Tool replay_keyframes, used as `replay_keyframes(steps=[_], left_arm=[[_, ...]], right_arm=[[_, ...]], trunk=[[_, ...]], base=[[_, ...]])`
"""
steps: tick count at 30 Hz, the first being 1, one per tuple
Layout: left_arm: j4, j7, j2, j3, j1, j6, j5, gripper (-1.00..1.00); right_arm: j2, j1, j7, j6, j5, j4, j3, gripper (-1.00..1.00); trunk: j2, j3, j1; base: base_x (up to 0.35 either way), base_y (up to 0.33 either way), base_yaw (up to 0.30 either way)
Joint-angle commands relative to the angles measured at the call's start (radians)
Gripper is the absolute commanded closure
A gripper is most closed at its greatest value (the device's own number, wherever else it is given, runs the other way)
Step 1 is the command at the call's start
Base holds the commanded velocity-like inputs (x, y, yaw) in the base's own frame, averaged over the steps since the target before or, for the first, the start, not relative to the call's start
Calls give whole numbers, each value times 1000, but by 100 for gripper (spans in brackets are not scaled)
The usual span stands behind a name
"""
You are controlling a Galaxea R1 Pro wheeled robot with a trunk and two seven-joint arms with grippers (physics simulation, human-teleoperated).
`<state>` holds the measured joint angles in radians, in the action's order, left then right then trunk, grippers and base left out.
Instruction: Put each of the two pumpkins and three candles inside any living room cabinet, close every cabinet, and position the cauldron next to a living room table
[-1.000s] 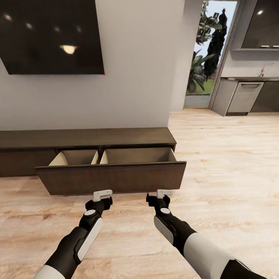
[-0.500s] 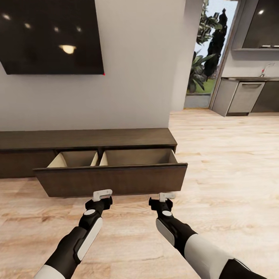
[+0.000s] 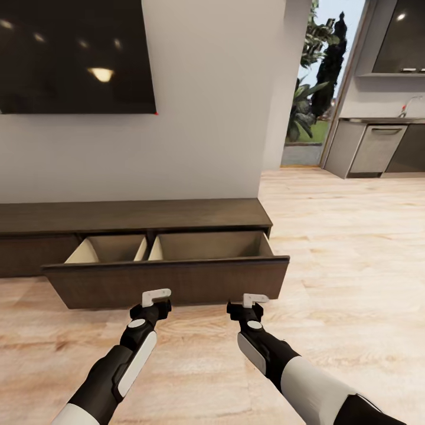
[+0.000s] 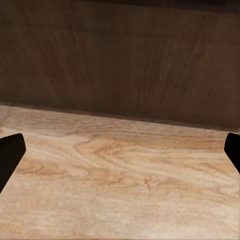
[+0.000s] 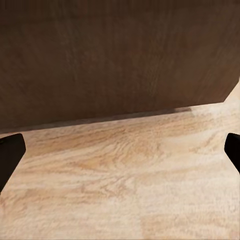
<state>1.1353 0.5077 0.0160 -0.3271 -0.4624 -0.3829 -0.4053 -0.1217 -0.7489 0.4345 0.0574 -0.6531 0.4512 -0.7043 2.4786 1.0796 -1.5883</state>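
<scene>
From my head I look forward and down over both arms at the long, low dark brown wooden cabinet (image 3: 136,215) against the wall. Each of my wrist cameras sits low and close, facing its pulled-out drawer front (image 4: 120,55) (image 5: 115,55) above the pale wood-plank floor (image 4: 120,180); all three views share these.

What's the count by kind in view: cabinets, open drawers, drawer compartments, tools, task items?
Cabinet: 1
Open drawer: 1
Drawer compartments: 2, left compartment and right compartment, nothing seen inside either
Tools: 2, left tool and right tool, both open and holding nothing
Pumpkins, candles, cauldron: 0 in view
Total: 6
</scene>
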Motion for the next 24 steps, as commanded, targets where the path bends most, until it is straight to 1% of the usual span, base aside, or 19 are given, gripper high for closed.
replay_keyframes(steps=[1,6,22,24], left_arm=[[1,9,1,-4,-1,-2,-9,-100],[1,9,1,-5,-1,-2,-10,-100],[-4,8,1,-12,0,-2,-11,-100],[-6,8,1,-28,1,-2,-10,-100]], right_arm=[[0,-1,6,6,-11,0,-8,-100],[0,-1,6,5,-11,-1,-7,-100],[0,-1,6,5,-11,-2,-7,-100],[0,-1,6,5,-11,-2,-7,-100]], trunk=[[0,1,0],[0,1,0],[0,1,0],[0,1,0]], base=[[220,0,0],[143,0,0],[7,0,0],[0,0,0]])
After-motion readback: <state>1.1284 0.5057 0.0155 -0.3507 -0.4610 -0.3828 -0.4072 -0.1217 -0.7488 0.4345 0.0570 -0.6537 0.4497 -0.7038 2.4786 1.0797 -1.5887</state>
